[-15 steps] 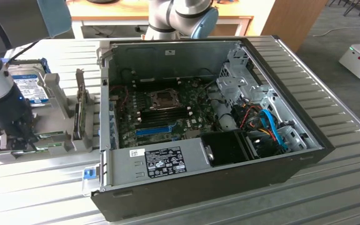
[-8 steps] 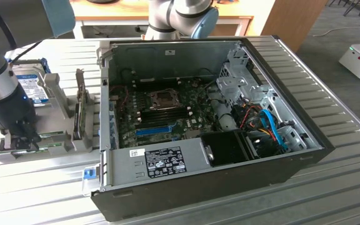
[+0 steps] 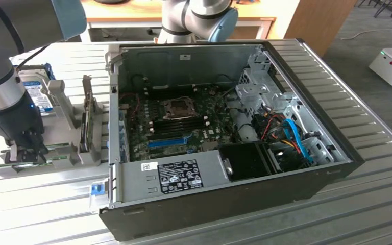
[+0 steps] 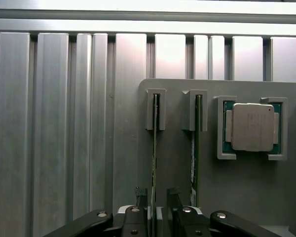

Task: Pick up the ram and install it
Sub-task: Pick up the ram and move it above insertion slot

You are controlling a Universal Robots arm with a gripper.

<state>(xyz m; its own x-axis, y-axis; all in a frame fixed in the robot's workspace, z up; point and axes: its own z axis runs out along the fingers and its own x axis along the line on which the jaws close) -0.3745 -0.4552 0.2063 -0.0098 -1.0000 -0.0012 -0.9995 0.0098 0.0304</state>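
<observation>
gripper (image 4: pixel 154 196) jaws apart, straddling the ram (image 4: pixel 154 143), on edge in the grey holder (image 4: pixel 175 163) at the exterior view's left of the PC case (image 3: pixel 305 189). Probably not touching yet. Grip square and centred, staying clear of the second stick (image 4: pixel 197 143)

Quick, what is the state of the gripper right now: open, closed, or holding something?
Gripper: open, its fingers on either side of the ram that stands on edge in the grey holder, not closed on it.
</observation>
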